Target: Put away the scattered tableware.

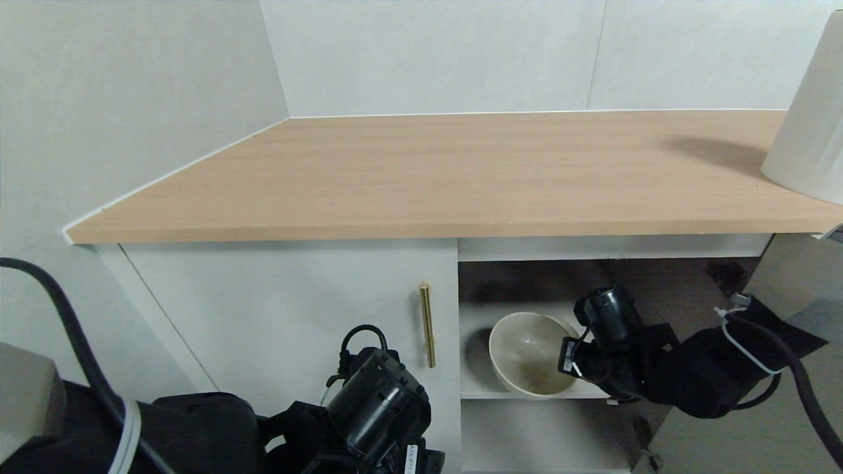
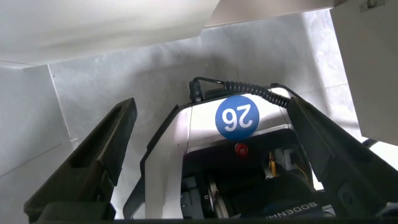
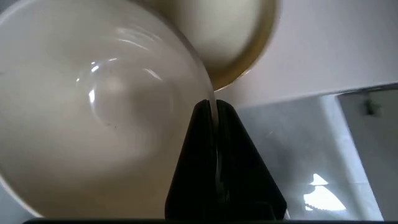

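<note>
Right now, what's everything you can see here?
bowl: one, cream, tilted in the open cupboard compartment
second dish: one, cream, partly hidden behind the bowl
countertop: one, light wood, above the cupboard
cupboard door: one, white, shut, left of the compartment
handle: one, gold, upright on that door
cone-shaped object: one, white, countertop's right end
left pincer: one, black, open, empty
right pincer: one, black, shut on the bowl's rim

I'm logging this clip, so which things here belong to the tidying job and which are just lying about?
Job: beige bowl, held at its rim by the right gripper; open cabinet's shelf.
Lying about: white tapered object on the countertop; closed cabinet door with gold handle; open left gripper.
</note>
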